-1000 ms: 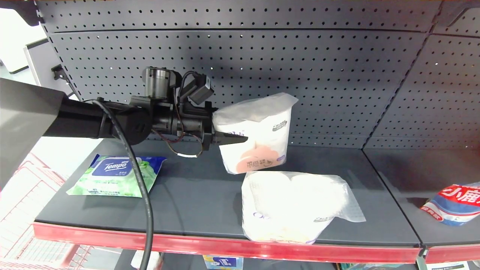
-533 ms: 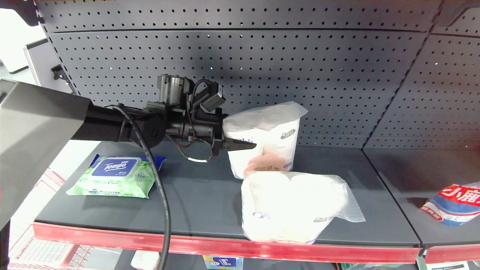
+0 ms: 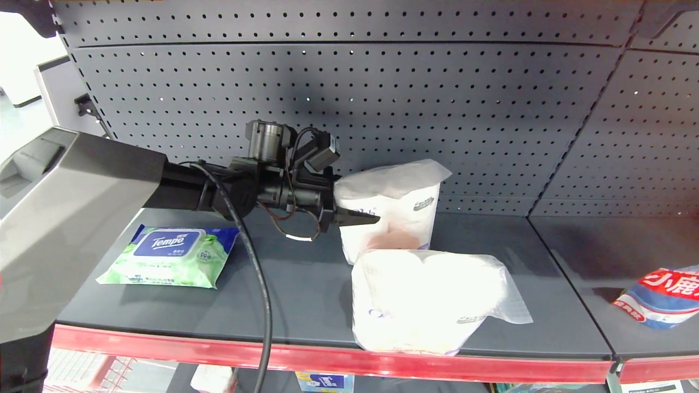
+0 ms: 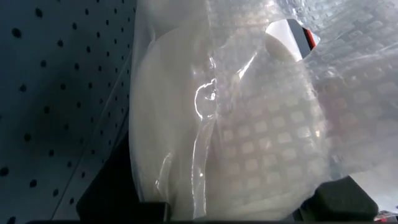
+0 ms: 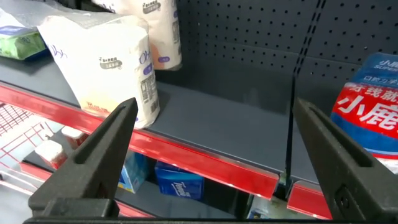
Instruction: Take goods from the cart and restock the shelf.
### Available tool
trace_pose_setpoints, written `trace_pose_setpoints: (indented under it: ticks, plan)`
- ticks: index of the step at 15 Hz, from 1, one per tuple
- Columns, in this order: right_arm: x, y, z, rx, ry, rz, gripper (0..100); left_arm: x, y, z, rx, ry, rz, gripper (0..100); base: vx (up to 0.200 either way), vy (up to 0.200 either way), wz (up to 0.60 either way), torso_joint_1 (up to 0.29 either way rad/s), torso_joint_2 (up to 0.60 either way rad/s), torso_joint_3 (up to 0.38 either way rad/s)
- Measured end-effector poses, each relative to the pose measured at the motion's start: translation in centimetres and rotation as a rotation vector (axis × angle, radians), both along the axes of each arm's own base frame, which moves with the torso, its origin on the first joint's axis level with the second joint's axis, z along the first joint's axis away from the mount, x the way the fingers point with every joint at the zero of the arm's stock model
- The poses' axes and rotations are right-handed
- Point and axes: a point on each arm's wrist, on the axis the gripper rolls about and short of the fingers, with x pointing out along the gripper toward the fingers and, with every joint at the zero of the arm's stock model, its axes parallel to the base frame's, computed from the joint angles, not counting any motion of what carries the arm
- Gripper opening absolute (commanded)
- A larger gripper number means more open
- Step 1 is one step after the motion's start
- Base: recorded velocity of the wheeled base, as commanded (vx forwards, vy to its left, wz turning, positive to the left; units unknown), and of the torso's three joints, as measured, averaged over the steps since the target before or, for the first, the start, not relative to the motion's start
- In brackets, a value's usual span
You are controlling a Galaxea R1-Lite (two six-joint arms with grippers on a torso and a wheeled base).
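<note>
Tissue pack (image 3: pixel 404 213) upright behind another pack (image 3: pixel 426 297) — left jaws pinching it, right jaws spread

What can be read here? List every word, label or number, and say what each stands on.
"Tempo": white letters on the blue label of the green wipes pack.
"小鹿": white characters on the red and blue pack; the rest is cut off.
Rear roll pack: purple lettering and a small label, too blurred to read.
Front roll pack: small print, too small to read.
Blue boxes on the level below: print too blurred to read.
</note>
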Motion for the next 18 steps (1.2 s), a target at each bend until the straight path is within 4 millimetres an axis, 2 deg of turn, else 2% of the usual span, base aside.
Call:
trace_pose_setpoints:
  ticks: [6,7,14,18]
  plan:
    - [0.1,0.0,-0.5,-0.003,0.015,-0.001,100,0.6,-0.3,-0.7,0.006,0.019,0.005,0,0.0,0.0,0.0,0.0,0.0,0.0]
    - [0.2,0.0,-0.5,-0.003,0.018,-0.001,100,0.6,-0.3,-0.8,0.006,0.021,0.005,100,0.0,0.0,0.0,0.0,0.0,0.0]
    - [0.2,0.0,-0.6,-0.003,0.022,-0.001,100,0.6,-0.4,-1.0,0.011,0.023,0.006,100,0.0,0.0,0.0,0.0,0.0,0.0]
    - [0.2,0.0,-0.7,-0.003,0.022,-0.002,100,0.8,0.9,-1.9,0.027,0.044,0.032,100,0.0,0.0,0.0,0.0,0.0,0.0]
